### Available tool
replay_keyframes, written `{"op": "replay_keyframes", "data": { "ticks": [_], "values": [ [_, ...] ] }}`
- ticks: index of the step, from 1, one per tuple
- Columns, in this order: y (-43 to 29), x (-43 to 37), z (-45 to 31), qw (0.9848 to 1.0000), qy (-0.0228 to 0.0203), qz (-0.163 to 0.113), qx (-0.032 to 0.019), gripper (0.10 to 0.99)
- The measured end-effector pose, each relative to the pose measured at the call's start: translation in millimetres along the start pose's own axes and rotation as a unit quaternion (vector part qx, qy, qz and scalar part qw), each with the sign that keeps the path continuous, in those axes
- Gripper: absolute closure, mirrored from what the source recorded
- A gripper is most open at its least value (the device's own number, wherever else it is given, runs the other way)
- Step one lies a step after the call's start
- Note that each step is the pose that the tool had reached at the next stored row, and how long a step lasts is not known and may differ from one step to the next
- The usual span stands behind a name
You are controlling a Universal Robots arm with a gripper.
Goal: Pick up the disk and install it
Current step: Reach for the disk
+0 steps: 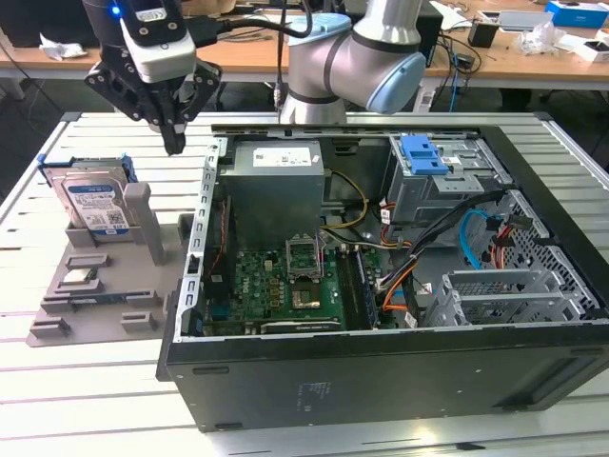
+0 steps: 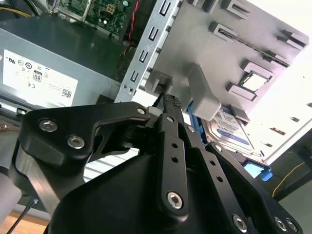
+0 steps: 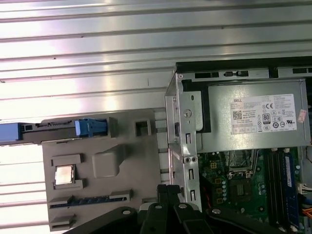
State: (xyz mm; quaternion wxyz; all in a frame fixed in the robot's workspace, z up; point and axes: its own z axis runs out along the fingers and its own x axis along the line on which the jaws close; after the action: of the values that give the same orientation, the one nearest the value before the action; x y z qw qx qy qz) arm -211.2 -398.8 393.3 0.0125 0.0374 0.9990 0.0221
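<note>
We see the disk (image 1: 95, 205), a flat silver slab in a blue bracket, standing on edge in a slot of the grey plastic tray (image 1: 105, 305) on the slatted metal desk (image 1: 86, 400). Our end effector (image 1: 174, 143) hangs above, near the open black case (image 1: 381, 381), fingers pinched together, empty. Inside the case sit a green board (image 1: 285, 286) and a grey box (image 1: 276, 190).
</note>
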Motion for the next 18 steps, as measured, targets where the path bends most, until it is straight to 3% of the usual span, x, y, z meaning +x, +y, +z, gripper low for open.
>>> {"op": "replay_keyframes", "data": {
  "ticks": [13,18],
  "values": [
    [-1.7,22.7,-0.6,1.0,0.0,0.0,0.0,0.98],
    [-2.9,39.0,-1.0,1.0,0.0,0.0,0.0,0.98]
  ]
}}
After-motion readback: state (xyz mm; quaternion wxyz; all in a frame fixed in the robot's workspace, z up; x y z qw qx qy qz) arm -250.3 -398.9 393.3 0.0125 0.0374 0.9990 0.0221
